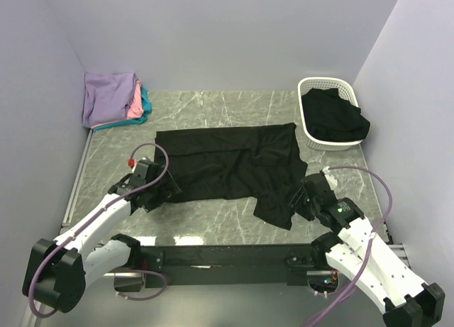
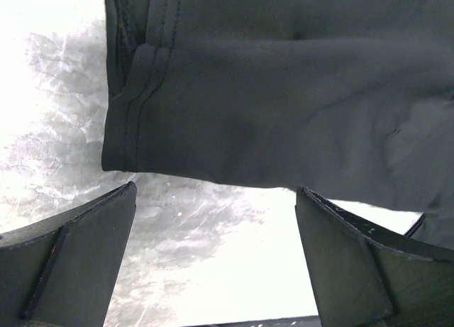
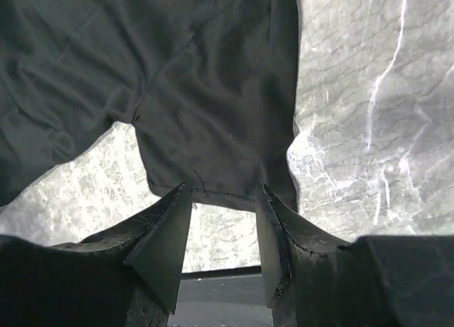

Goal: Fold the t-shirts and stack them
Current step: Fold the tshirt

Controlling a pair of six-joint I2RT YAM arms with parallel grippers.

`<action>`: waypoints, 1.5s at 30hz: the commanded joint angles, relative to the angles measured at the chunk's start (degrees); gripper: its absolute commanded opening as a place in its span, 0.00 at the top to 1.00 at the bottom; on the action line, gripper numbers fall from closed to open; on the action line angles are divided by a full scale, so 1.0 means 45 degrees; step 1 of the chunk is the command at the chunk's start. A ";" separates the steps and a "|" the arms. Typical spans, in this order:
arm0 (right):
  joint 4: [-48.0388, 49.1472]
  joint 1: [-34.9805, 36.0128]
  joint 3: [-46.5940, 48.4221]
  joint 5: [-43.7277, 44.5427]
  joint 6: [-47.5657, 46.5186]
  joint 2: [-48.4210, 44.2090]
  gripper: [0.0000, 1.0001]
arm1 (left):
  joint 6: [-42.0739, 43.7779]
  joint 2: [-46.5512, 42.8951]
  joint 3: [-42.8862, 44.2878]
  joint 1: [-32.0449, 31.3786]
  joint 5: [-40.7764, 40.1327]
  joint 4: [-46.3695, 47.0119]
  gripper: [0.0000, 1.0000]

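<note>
Marble table point(image 1: 213, 220), lilac walls: five tees, two claws.
One black spread tee point(image 1: 227, 160), centre; one black crumpled tee point(image 1: 333, 114) in perforated white basket point(image 1: 305, 118), upper right; three folded tees point(image 1: 113, 100), lavender, pink, teal, stacked upper left. Jaws apart: left claw point(image 1: 169, 190) at hem, right claw point(image 1: 298, 199) at sleeve.

Top cam: fixed high behind the arm bases, tilted down-forward, sees the whole desk point(image 1: 213, 103). Left wrist cam: close-up, looks past left tool point(image 2: 216, 189) at black t-shirt point(image 2: 284, 93) hem corner. Right wrist cam: equally close, past right tool point(image 3: 225, 189) at its sleeve edge. Shared: that shirt, marbled desk top.
</note>
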 commanded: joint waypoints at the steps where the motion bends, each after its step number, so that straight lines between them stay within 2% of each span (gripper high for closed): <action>1: -0.0059 0.0068 -0.0580 -0.0265 0.0389 -0.0243 0.51 | -0.0938 -0.0267 -0.0339 -0.0128 -0.0931 0.0018 0.00; 16: 0.0254 0.0127 -0.1365 0.0026 0.0702 0.0577 0.52 | -0.0548 0.1158 -0.0280 -0.0128 -0.1811 0.0564 0.01; 18: 0.0410 0.0127 -0.1403 -0.0050 0.0721 0.0617 0.52 | -0.0450 0.1275 -0.0242 -0.0128 -0.1869 0.0623 0.12; 19: 0.0487 0.0107 -0.1519 -0.0128 0.0722 0.0733 0.52 | -0.0412 0.1411 -0.0222 -0.0128 -0.1947 0.0623 0.13; 23: 0.1403 0.0107 -0.1988 -0.0519 0.0702 0.1221 0.52 | -0.0294 0.1510 -0.0222 -0.0128 -0.2045 0.0701 0.40; 30: 0.1992 0.0166 -0.2282 -0.0755 0.0644 0.1906 0.54 | -0.0294 0.1549 -0.0319 -0.0128 -0.1968 0.0799 0.57; 33: 0.2167 0.0185 -0.2263 -0.0793 0.0546 0.1925 0.70 | -0.0274 0.1608 -0.0339 -0.0128 -0.1948 0.0838 0.69; 34: 0.2226 0.0185 -0.2224 -0.0812 0.0507 0.1983 1.00 | -0.0294 0.1589 -0.0359 -0.0128 -0.1948 0.0858 0.73; 35: 0.2381 0.0185 -0.2204 -0.0832 0.0488 0.2042 1.00 | -0.0275 0.1589 -0.0339 -0.0128 -0.1909 0.0877 0.82; 38: 0.2520 0.0186 -0.1971 -0.1008 0.0351 0.1946 1.00 | -0.0197 0.1472 -0.0126 -0.0128 -0.1909 0.0606 0.99; 40: 0.2267 0.0205 -0.1522 -0.0794 0.0331 0.1264 1.00 | -0.0138 0.1238 0.0109 -0.0128 -0.1967 0.0351 0.99; 45: -0.0036 0.0205 0.0194 0.0612 0.0546 -0.0299 1.00 | -0.0001 0.0418 0.1202 -0.0109 -0.2280 -0.0819 0.99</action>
